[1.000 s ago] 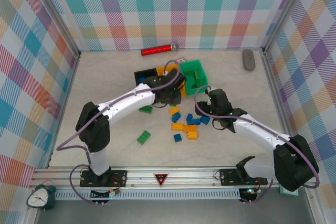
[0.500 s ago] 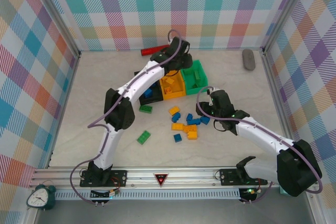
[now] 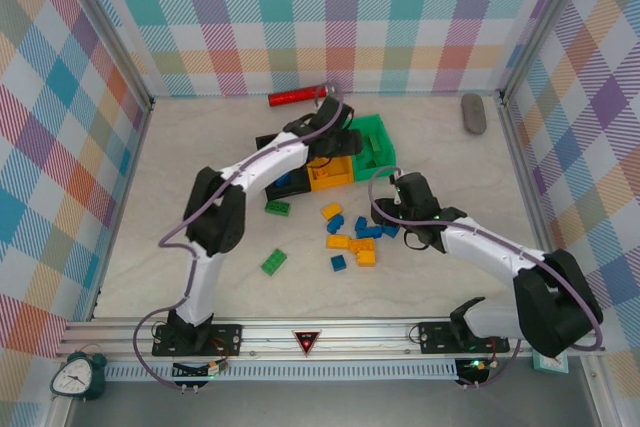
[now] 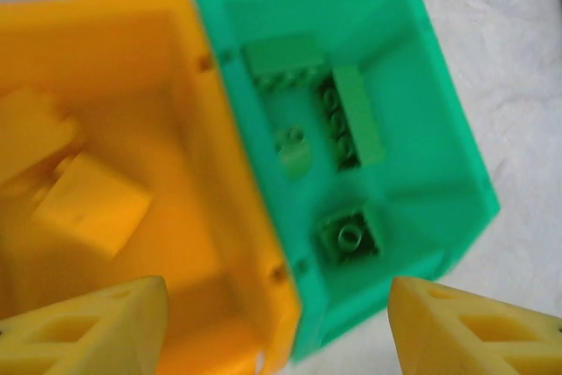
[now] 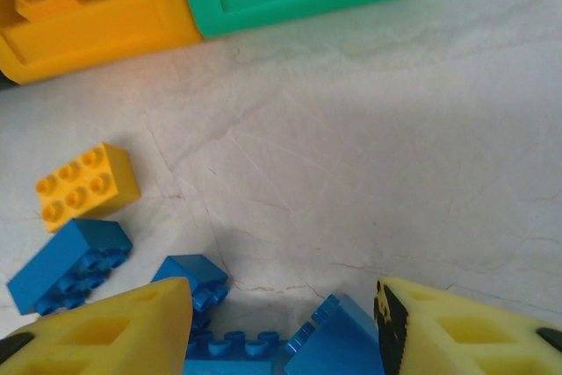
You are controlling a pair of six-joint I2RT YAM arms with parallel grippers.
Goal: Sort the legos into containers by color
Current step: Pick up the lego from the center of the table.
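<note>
**Left gripper hangs released over the bins; right gripper hovers low over the blue bricks**

The left gripper [image 3: 340,145] hangs over the seam between the orange open-top plastic bin [image 3: 335,177] and the green open-top plastic bin [image 3: 378,130]. In the left wrist view its yellow fingers [image 4: 97,322] stand wide apart with nothing between them: the left gripper [image 4: 277,305] is released and empty. Below it, the green bin [image 4: 430,120] holds several green studded bricks [image 4: 356,116], and the orange bin [image 4: 189,138] holds orange-yellow studded bricks [image 4: 88,208]. The black open-top plastic bin [image 3: 266,139] stands at the left end of the row, touching the orange one, with a blue brick [image 3: 286,182] showing inside it beside the arm.

The right gripper [image 3: 390,212] hovers low over the table, at the right edge of the loose pile. In the right wrist view its fingers [image 5: 123,327] straddle a cluster of blue studded bricks [image 5: 338,335]. The right gripper [image 5: 281,305] is not clenched on any of them.

Unsorted pieces lie on the pale marbled table [image 3: 200,167] in front of the bins:
- A six-stud orange-yellow brick [image 5: 86,186] lies with a blue brick [image 5: 68,265] just beside it.
- More orange-yellow bricks [image 3: 365,252] and blue bricks [image 3: 340,262] lie in the pile.
- Two green bricks lie off to the left, one near the black bin [image 3: 278,209] and one well apart [image 3: 273,263].
</note>
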